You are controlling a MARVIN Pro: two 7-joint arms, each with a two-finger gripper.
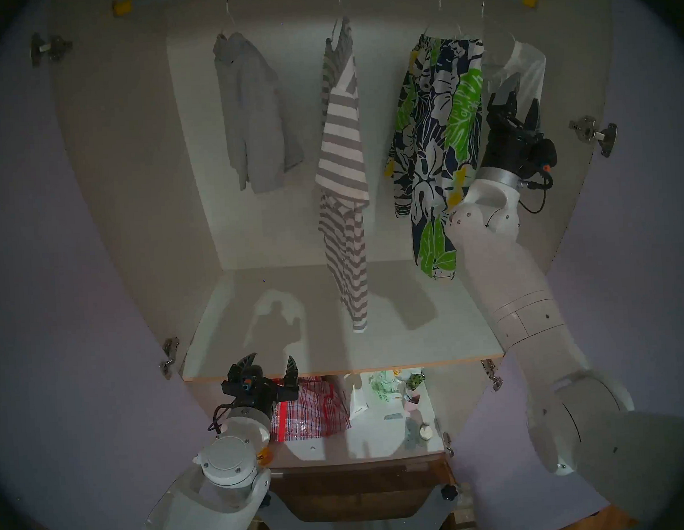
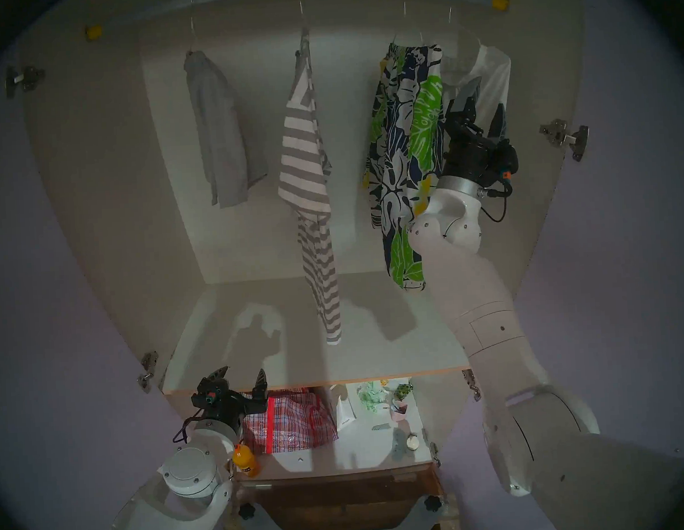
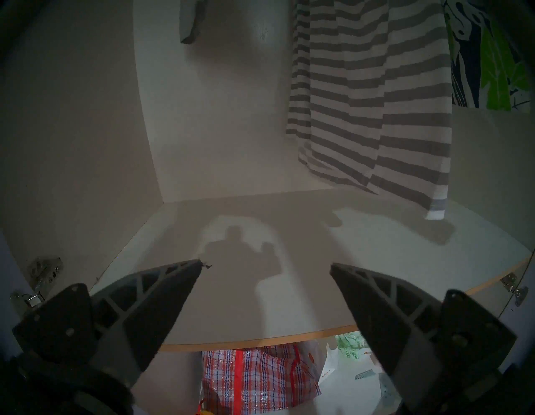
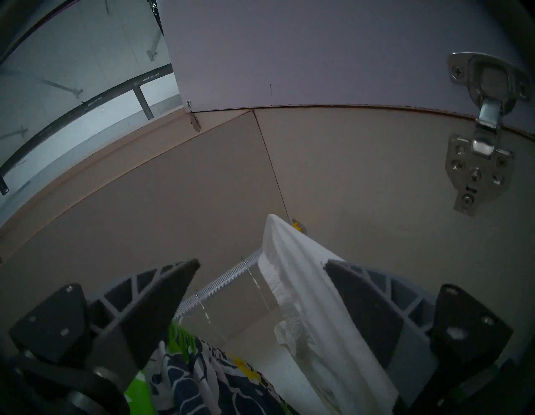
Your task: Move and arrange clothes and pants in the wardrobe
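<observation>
Inside the wardrobe (image 1: 195,211), your right gripper (image 1: 519,93) stands wide open and empty around the white top (image 1: 527,65), which hangs at the rail's right end, just beside the floral pants (image 1: 440,134). Close on the fabric only, clear of the pants. The left gripper (image 1: 269,365) idles open at the shelf edge.

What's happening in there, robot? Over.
Left hand open, low by the shelf edge. Right hand open, up at the white top. Floral pants hang close beside it, crowding the reach.

Pants (image 1: 436,135) between T-shirt (image 1: 343,159) and top (image 1: 528,67)
</observation>
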